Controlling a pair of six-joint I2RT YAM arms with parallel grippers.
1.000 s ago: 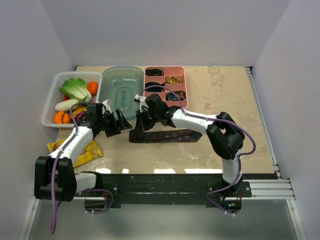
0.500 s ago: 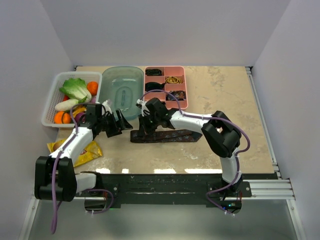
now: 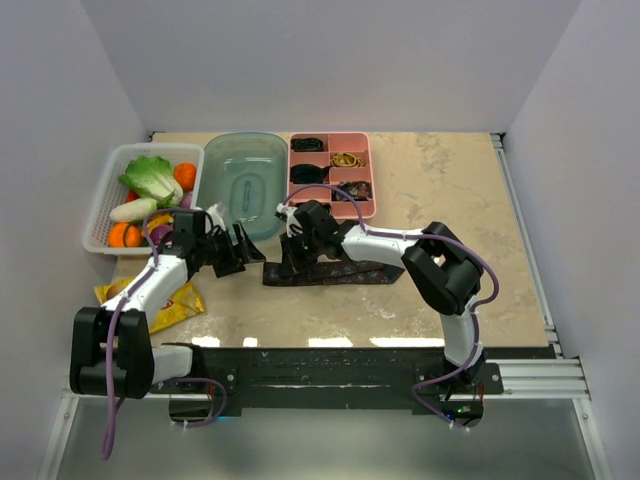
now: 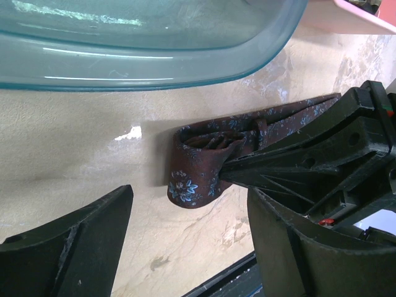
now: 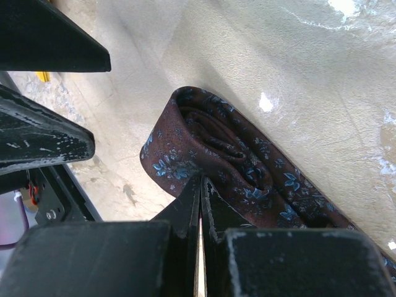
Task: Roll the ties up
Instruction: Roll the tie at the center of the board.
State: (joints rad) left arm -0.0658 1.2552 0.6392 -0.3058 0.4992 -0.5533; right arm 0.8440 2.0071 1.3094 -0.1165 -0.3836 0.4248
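The right hand (image 5: 200, 183), pinched shut on the tie (image 5: 216, 145) whose loose coil lies at its fingertips on the worktop (image 5: 278, 55), could slip and let it unroll, since the left hand (image 3: 247, 256) gapes empty just beside it.

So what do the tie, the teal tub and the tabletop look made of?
The tie looks like woven fabric, silk or polyester unclear: soft folds, faint sheen, blue floral pattern. The tub looks like translucent teal plastic, glossy with streaked highlights. The tabletop looks like polished beige stone or a laminate imitating it, given mottled veining and glare.
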